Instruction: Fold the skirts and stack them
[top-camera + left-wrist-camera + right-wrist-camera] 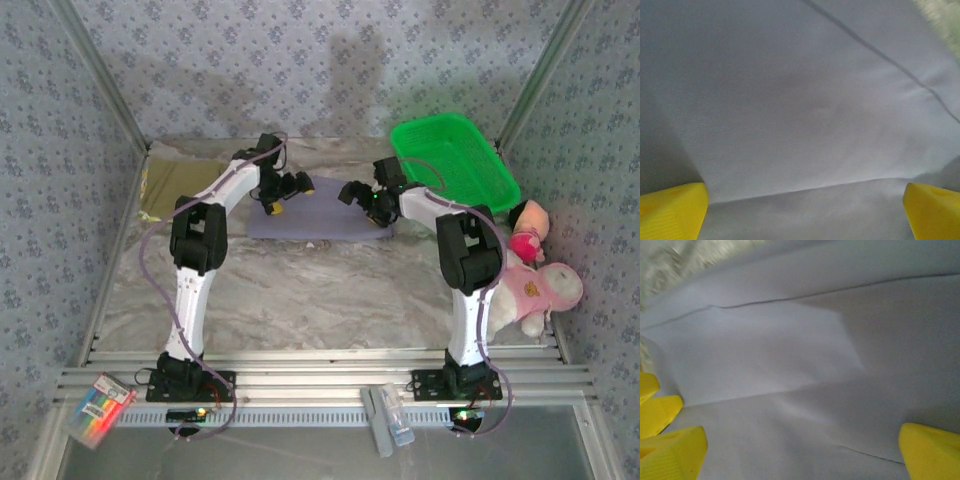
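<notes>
Both arms are seen bent at the elbow and reached toward the far middle of the desk [300,290], their wrists turned in toward one another. The left claw [290,195] and the right claw [350,192] are held low over the same cloth, close together but apart. Each claw is spread wide open with nothing gripped. In the wrist views the yellow fingertips [670,212] of the left and those of the right [932,452] are set at opposite lower corners, with bare cloth between them.

The desk is topped in grey marbled sheet and is enclosed by blue-grey patterned walls [300,60]. A green plastic basket [455,160] is placed at the far right corner, and pink plush toys [535,280] are piled along the right edge.

The grey-lavender skirt [310,222] is spread flat near the far edge, at its middle, beneath both claws. Its cloth is smooth, crossed by a few straight creases. An olive-khaki skirt [175,185] is laid flat at the far left corner.
</notes>
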